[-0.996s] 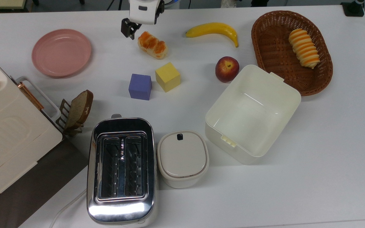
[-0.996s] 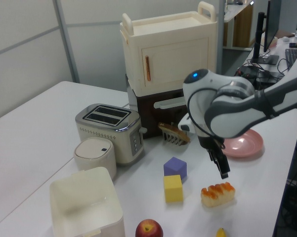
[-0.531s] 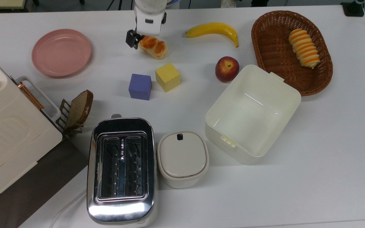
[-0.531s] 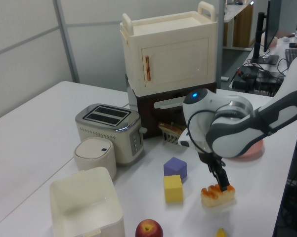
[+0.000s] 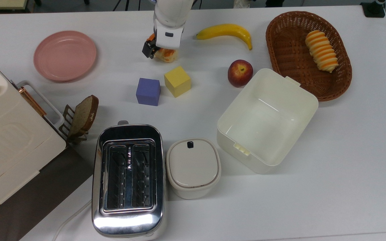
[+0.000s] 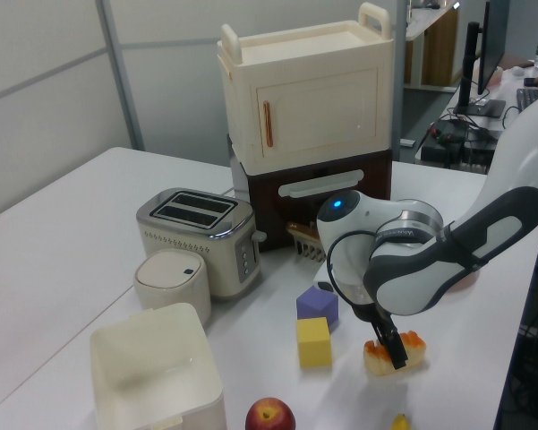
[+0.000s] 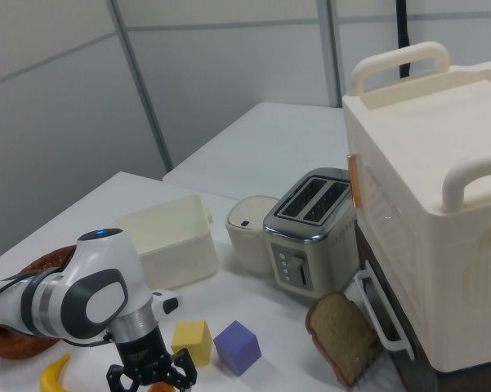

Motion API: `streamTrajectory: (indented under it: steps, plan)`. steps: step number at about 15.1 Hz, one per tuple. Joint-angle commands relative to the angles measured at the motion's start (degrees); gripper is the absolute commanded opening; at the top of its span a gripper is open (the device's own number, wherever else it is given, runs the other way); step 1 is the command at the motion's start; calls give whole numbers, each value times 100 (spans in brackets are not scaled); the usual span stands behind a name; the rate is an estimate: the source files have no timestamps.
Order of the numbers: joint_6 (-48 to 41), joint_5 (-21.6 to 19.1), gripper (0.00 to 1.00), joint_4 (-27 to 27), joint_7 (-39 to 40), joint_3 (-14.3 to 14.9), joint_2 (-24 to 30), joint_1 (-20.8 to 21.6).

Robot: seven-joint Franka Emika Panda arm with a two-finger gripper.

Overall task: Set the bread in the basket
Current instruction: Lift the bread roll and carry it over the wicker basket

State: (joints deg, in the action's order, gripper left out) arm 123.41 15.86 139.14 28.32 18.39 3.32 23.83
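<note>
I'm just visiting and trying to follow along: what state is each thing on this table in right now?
end effector: down over the bread, fingers open either side of it
bread: on the table, not lifted
basket: holds a striped roll
square tub: open, empty
toaster: slots empty
round container: lid on
pink plate: empty
cabinet: door closed

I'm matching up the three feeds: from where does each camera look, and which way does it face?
Top view: overhead, straight down on the table; the arm's wrist and hand over the bread.
Left view: raised, beside the tub, facing the cabinet; forearm and hand.
Right view: beside the cabinet, facing the tub; wrist and hand.
All share the toaster.
</note>
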Motion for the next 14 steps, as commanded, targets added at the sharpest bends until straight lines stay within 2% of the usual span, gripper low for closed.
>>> streamTrajectory:
  steps: [1,2,4,6,8,9,10,11,12,14]
  plan:
    - [139,172,61,8,-441,-37,-95,78]
    - [139,180,39,-10,-459,-37,-95,78]
    - [121,172,17,-10,-477,-37,-78,78]
    - [-44,128,15,-185,-538,-46,10,69]
    - [-875,-12,15,-814,-714,-98,203,69]
    - [-1272,-457,15,-1288,-801,-273,204,60]
    - [-1537,-887,16,-1702,-967,-571,151,-18]
    - [-1627,-1040,16,-1906,-1248,-765,107,-71]
    - [-1636,-1076,16,-2022,-1668,-1002,37,-176]
    - [-1567,-1102,16,-2180,-2704,-1817,-94,-526]
